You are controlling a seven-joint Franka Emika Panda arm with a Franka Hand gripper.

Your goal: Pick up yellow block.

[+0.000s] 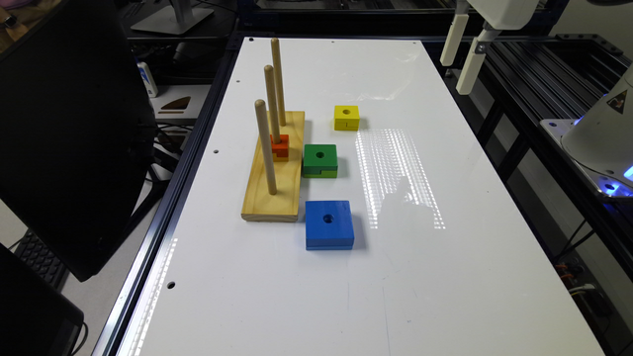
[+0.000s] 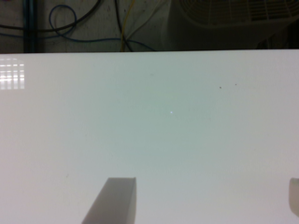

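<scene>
The yellow block (image 1: 346, 117), small and square with a round hole in its top, lies flat on the white table (image 1: 445, 277) near the middle. My gripper (image 1: 456, 77) hangs high above the table's far edge on the exterior view's right, well away from the block. In the wrist view the gripper (image 2: 203, 200) is open, its two fingertips (image 2: 112, 200) wide apart over bare white table with nothing between them.
A wooden base (image 1: 274, 193) with three upright pegs stands to the exterior view's left of the block, an orange block (image 1: 280, 147) on its middle peg. A green block (image 1: 320, 160) and a larger blue block (image 1: 329, 225) lie nearer. A dark monitor (image 1: 69, 133) flanks the table's left; the robot base (image 1: 603, 133) its right.
</scene>
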